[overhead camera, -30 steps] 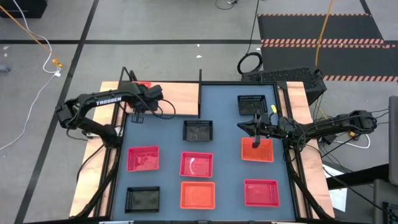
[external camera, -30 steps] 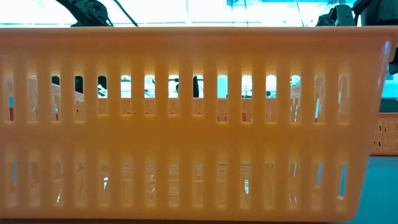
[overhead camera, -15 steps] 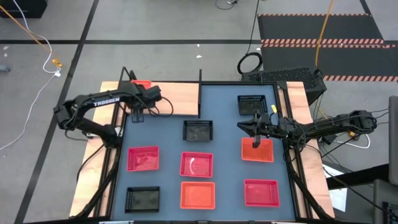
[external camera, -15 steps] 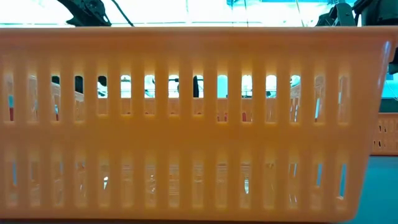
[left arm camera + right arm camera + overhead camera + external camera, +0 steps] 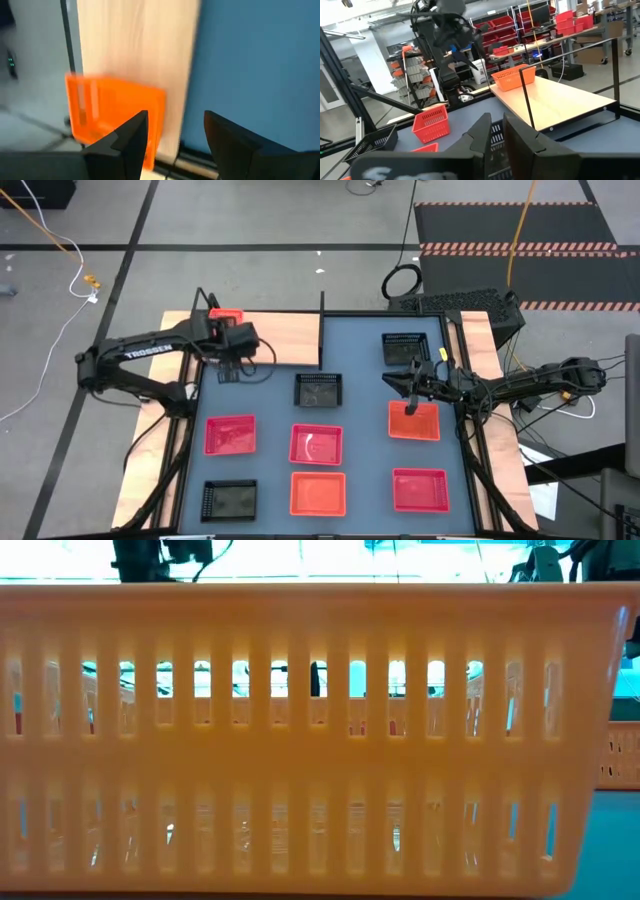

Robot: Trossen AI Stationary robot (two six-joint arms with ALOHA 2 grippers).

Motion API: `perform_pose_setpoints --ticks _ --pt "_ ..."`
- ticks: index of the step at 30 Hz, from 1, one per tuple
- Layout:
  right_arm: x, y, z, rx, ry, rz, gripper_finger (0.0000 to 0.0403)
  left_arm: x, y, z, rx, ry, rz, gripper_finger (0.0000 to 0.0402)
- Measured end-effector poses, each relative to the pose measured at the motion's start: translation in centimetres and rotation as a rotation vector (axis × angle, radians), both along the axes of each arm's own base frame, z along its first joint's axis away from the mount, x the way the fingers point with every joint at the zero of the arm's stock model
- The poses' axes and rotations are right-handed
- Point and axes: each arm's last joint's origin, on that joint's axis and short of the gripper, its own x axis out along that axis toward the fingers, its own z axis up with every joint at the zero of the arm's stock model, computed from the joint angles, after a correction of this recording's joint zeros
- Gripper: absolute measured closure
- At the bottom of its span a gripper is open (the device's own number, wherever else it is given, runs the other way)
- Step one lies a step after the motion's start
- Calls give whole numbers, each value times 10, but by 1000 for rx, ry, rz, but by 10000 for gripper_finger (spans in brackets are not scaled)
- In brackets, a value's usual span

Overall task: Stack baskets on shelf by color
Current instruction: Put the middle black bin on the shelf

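An orange basket (image 5: 226, 315) (image 5: 115, 117) rests by its bottom on the far left corner of the light-wood shelf (image 5: 280, 338). My left gripper (image 5: 230, 370) (image 5: 175, 117) hangs open above the shelf's near edge, pointing steeply down, with nothing between its fingers. My right gripper (image 5: 392, 383) (image 5: 497, 120) points level toward the shelf, above the table beside another orange basket (image 5: 414, 421); only a narrow slit shows between its fingers. Pink-red baskets (image 5: 230, 434) (image 5: 317, 444) (image 5: 420, 488) and black baskets (image 5: 319, 389) (image 5: 405, 348) (image 5: 229, 499) sit on the blue-grey table.
A third orange basket (image 5: 318, 492) (image 5: 300, 740) stands at the table's near edge and fills the low view. Thin black posts (image 5: 322, 330) (image 5: 526, 97) rise from the shelf's edges. Bare shelf board lies to the right of the orange basket on it.
My left gripper has risen from the shelf and drawn back a little from the orange basket toward the table's near edge. The basket stays on the shelf's far left corner and now shows more fully. My right arm has kept still.
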Motion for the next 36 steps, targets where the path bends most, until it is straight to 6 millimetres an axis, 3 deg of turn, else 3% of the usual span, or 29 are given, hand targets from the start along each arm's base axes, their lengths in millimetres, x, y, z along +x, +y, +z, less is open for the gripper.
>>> perform_pose_setpoints --ticks 8,14,17,23,29,36 --pt "0 0 1 -27 -4 1 358 45 -56 7 67 -221 -532 206" --pt "0 0 5 -80 -31 -1 358 89 -88 14 105 -581 -577 206" --pt "-1 2 8 -117 -63 43 358 101 -95 4 139 -542 -672 206" --pt "1 10 7 -229 -57 164 358 110 -86 -28 240 -241 -819 208" --pt "4 15 3 -277 -21 156 358 125 -84 -57 280 -41 -1020 240" --pt "5 15 4 -280 -30 129 358 137 -75 -88 271 111 -1037 278"
